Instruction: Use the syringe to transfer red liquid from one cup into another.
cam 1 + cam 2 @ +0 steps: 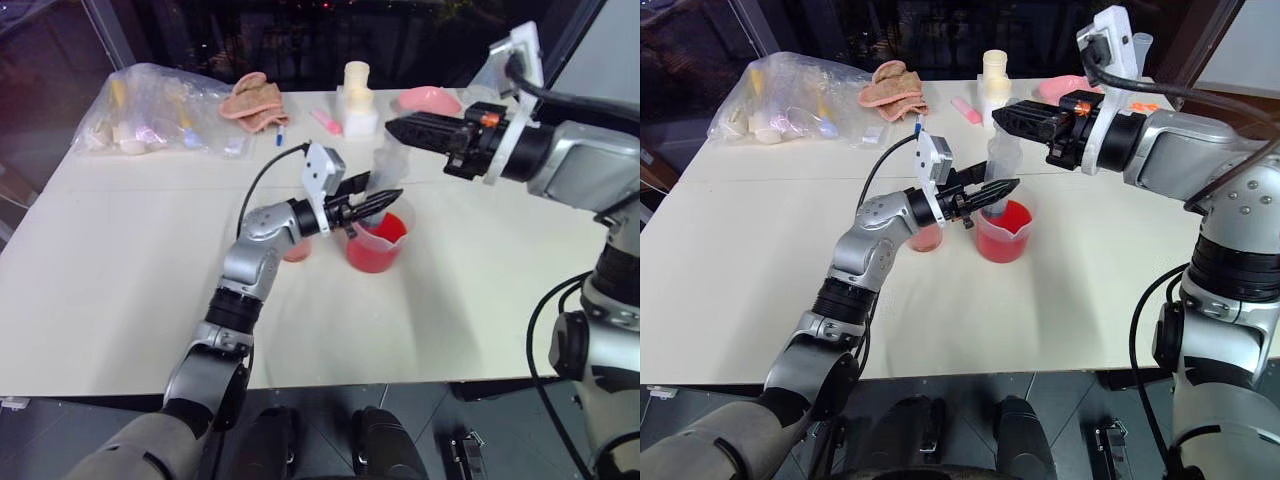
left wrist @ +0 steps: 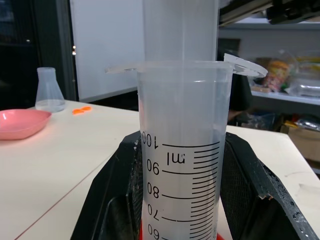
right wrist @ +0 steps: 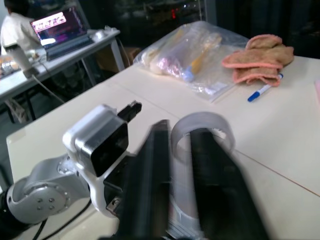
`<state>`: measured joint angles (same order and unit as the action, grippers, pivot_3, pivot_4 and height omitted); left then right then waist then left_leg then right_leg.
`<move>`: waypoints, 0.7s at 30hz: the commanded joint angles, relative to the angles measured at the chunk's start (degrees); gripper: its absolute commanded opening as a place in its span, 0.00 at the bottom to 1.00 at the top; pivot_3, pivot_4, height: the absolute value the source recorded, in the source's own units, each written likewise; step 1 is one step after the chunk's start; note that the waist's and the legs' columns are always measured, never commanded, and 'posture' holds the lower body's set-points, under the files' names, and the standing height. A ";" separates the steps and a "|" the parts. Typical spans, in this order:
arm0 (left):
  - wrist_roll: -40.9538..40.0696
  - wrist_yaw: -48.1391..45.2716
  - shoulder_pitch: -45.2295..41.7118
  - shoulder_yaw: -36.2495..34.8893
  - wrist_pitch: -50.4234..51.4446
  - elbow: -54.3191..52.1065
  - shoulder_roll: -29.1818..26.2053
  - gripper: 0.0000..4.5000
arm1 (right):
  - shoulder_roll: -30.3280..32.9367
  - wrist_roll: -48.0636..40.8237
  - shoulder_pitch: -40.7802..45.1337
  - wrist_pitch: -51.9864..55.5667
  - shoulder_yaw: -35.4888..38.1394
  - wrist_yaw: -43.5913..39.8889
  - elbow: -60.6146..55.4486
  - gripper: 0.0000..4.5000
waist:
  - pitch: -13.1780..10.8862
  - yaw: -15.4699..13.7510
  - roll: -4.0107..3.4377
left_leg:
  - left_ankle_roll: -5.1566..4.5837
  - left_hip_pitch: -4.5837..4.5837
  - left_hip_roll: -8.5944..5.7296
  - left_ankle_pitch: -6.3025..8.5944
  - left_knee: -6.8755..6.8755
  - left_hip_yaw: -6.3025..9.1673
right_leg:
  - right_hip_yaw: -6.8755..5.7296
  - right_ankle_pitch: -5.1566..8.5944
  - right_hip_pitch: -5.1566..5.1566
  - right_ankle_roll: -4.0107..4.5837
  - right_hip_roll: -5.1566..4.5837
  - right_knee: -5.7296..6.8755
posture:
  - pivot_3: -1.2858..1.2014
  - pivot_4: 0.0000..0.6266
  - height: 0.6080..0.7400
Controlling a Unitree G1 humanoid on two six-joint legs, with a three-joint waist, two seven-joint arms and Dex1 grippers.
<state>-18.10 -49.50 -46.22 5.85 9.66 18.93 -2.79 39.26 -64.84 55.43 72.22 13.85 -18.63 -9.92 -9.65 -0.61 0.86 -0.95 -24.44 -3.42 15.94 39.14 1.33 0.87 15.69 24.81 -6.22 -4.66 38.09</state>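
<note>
Standing in beaker (image 1: 1002,235) of red liquid (image 1: 1006,222): syringe (image 1: 1002,160).

Left gripper (image 1: 992,194) clamped on the syringe (image 2: 181,150) barrel, fingers (image 2: 112,200) either side, forearm reaching level toward the right. Right gripper (image 1: 405,130) just above it — pointing left, fingers (image 3: 145,185) slightly parted, wrist bent sharply.

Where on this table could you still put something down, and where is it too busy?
The table is bare on the near left and along the near edge before the beaker. It is crowded at the far edge: plastic bag, cloth, pink dish, and around the syringe.
</note>
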 commanded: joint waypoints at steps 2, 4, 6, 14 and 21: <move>0.17 -0.26 -0.91 0.70 -0.11 -0.25 0.28 0.34 | 0.67 -0.61 1.89 -1.18 3.08 1.35 -1.32 0.65 | 0.00 0.01 0.00 | -0.01 0.00 0.00 0.00 0.00 0.00 | 0.00 0.00 0.00 0.00 0.00 0.00 | 0.52 0.24 1.00; -0.01 0.07 -1.24 0.45 -0.17 -0.10 0.31 0.34 | 1.15 -0.66 1.15 -0.86 2.98 1.57 -1.78 0.65 | 0.00 -0.01 0.00 | -0.01 0.00 0.00 0.01 0.00 0.00 | 0.00 0.00 0.00 0.00 0.00 0.00 | 0.52 0.24 1.00; -0.08 0.31 -1.61 0.26 -0.33 0.16 0.33 0.34 | 1.73 -1.06 0.50 -0.45 3.23 1.61 -2.17 0.65 | 0.00 -0.03 0.00 | -0.01 0.00 0.00 0.01 0.00 0.00 | 0.00 0.00 0.00 0.00 0.00 0.00 | 0.52 0.24 1.00; -0.66 1.22 -4.27 -1.51 -1.03 2.30 0.24 0.34 | 5.75 -4.58 -2.65 1.64 6.86 1.82 -4.29 0.65 | 0.00 -0.12 0.00 | -0.09 -0.02 0.00 0.05 0.00 0.00 | -0.01 0.00 -0.03 0.00 -0.01 -0.09 | 0.52 0.24 1.00; -0.85 1.20 -5.08 -2.18 -1.47 3.31 0.26 0.34 | 9.49 -7.15 -5.10 2.56 10.21 2.36 -5.13 0.65 | 0.00 -0.11 0.00 | -0.10 -0.02 0.01 0.06 -0.04 0.00 | -0.02 0.00 -0.03 0.00 -0.01 -0.10 | 0.52 0.24 1.00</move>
<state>-18.11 -48.35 -49.50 4.89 9.53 23.47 -2.65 47.50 -70.30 50.16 74.74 21.44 -16.28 -13.36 -9.65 -0.72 0.86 -1.05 -24.46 -3.41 16.00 39.10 1.33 0.86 15.69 24.78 -6.22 -4.68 37.98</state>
